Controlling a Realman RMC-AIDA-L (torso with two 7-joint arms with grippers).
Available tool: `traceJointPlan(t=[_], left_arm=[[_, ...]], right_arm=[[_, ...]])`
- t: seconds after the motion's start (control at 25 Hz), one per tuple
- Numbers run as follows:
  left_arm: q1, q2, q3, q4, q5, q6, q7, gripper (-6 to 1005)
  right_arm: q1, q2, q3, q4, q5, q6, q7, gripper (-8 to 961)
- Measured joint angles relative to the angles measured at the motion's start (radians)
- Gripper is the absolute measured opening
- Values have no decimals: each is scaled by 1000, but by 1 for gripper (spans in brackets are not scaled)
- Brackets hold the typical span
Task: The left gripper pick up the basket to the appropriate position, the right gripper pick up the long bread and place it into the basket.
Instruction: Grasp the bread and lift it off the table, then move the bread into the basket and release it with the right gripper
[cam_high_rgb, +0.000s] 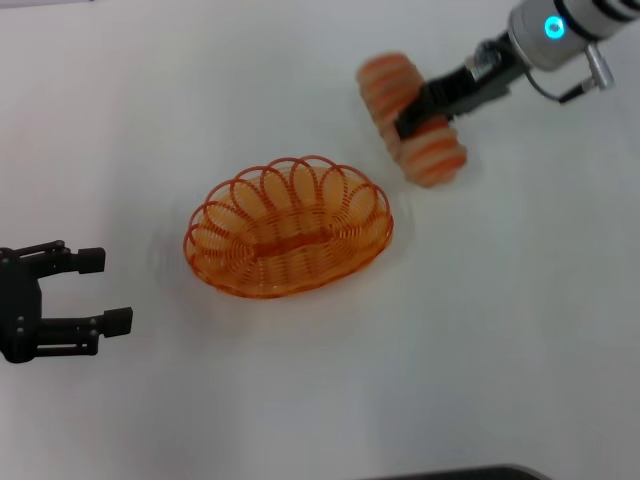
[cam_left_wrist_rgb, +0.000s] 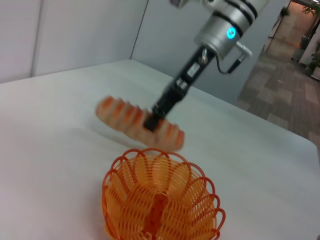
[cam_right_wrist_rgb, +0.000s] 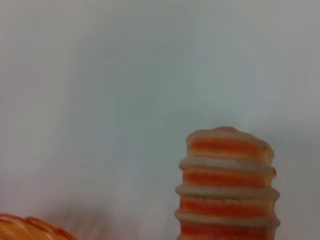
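The orange wire basket stands on the white table in the middle of the head view; it also shows in the left wrist view. My left gripper is open and empty, to the left of the basket and apart from it. My right gripper is shut across the middle of the long bread, behind and to the right of the basket. The bread appears to hang a little above the table. In the right wrist view one end of the bread and a bit of basket rim show.
The white table stretches all round the basket. A dark edge shows at the table's near side. In the left wrist view the table's far edge borders a corridor floor, with grey wall panels behind.
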Motion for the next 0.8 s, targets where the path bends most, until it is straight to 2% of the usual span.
traceJointPlan(t=[0.24,0.44,0.6,0.8], left_arm=[[-4,0,0,-8,2,-1,0,889],[-11,0,0,-15,1,-2,0,888],[-16,0,0,-15,1,-5,0,887],[-24,0,-2,-15,0,-10,-1,886]], right_arm=[[4,4,-19,-65,135,-35,-293,588],[6,4,-91,-118,275,-119,-501,528],[16,4,-159,-143,350,-181,-620,493],[45,12,-223,-144,364,-222,-684,450]])
